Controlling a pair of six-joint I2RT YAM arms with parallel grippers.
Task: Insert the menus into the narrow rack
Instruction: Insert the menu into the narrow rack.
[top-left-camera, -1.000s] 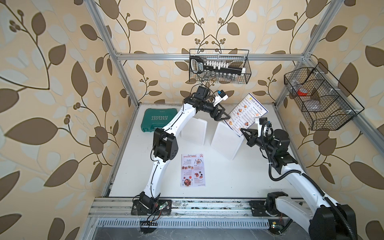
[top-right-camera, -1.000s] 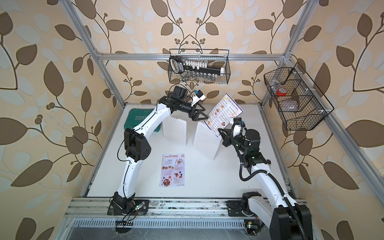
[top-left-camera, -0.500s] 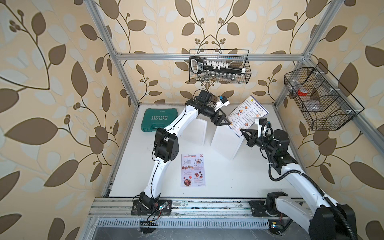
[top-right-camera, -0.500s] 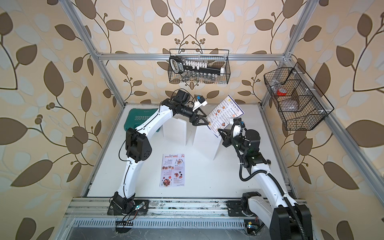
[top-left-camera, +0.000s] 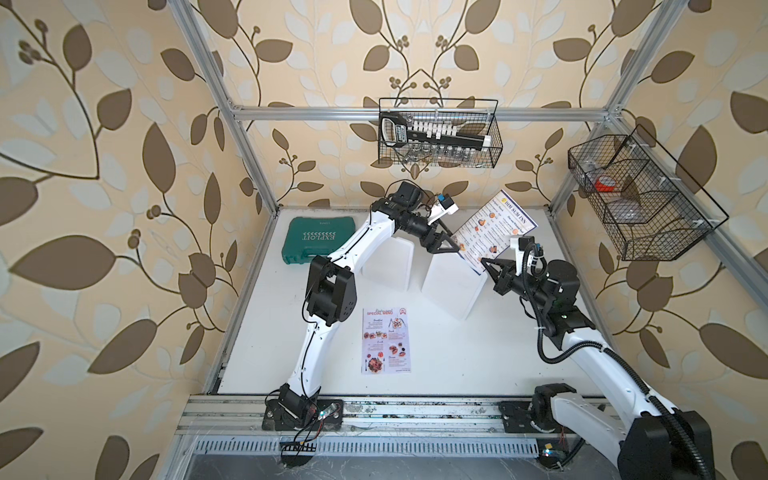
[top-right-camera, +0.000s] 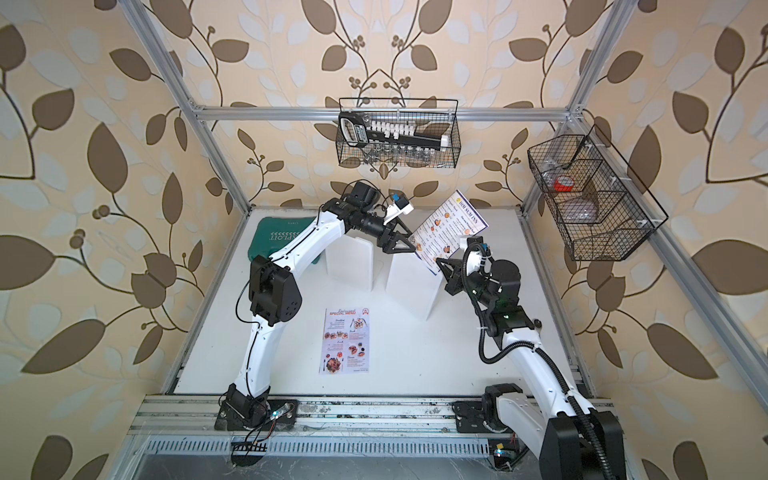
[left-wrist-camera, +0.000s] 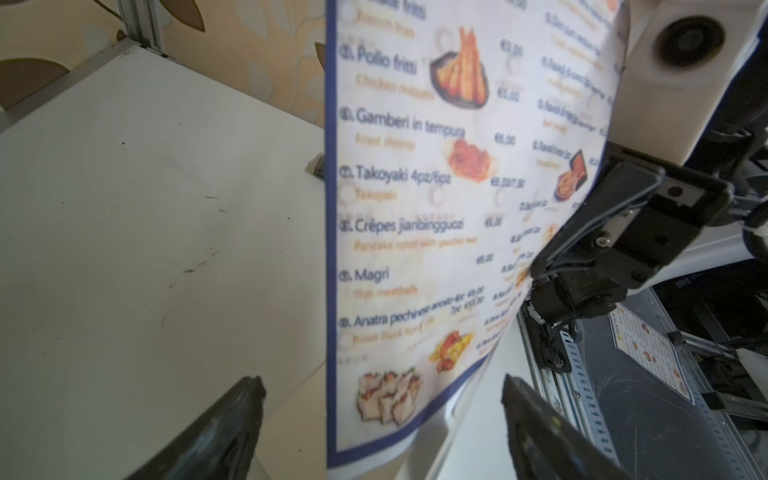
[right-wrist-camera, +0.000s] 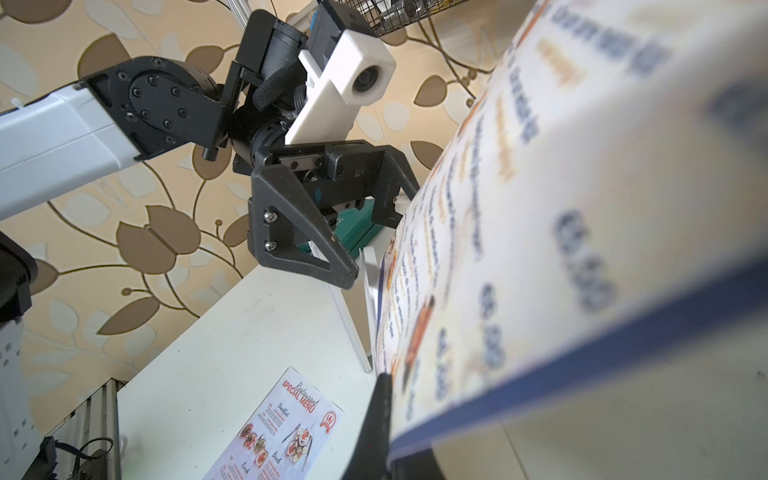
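Right tool (top-right-camera: 439, 262) pinches Dim Sum menu (top-right-camera: 454, 225) corner; left tool (top-right-camera: 412, 245) spread at its edge.

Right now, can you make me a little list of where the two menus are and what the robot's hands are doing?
Dim Sum Inn menu: held up, tilted, over the white rack
Special Menu: lying flat on the table, untouched
Right gripper: shut on the Dim Sum Inn menu's lower edge
Left gripper: open, jaws either side of that menu's edge
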